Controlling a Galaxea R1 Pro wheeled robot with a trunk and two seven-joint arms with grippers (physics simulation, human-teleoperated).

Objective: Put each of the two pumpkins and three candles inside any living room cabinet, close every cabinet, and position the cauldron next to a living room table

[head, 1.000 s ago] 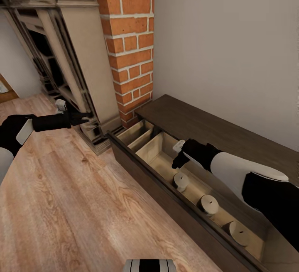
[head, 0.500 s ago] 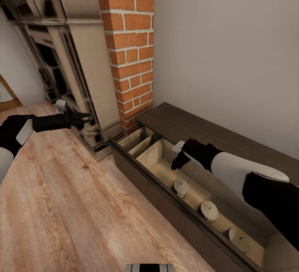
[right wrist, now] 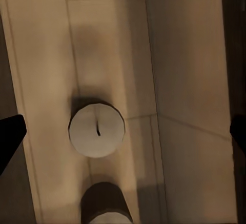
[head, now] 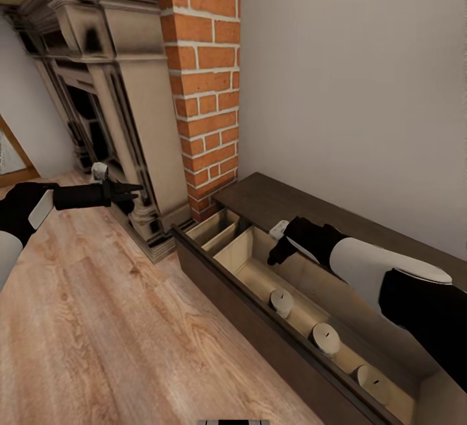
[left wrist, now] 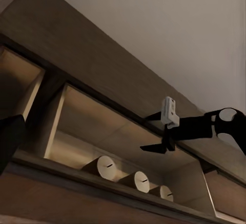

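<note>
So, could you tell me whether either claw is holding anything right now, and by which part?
Nothing is held. The right claw hangs open over the open cabinet drawer, above the three candles; the left claw is open and empty near the fireplace.

3 candles (head: 325, 338) in open cabinet (head: 259, 321) drawer

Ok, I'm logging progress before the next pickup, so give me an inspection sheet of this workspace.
Surface: long dark-brown wooden cabinet, drawer open, pale interior.
Job's things: three squat beige candles in the drawer, in a row.
Clutter: nothing seen.
Grippers: right gripper open above the drawer, holding nothing; left gripper over the wood floor, fingers apart, holding nothing.
Cables: nothing seen.
Surroundings: red brick column, pale stone fireplace, plain wall.
</note>
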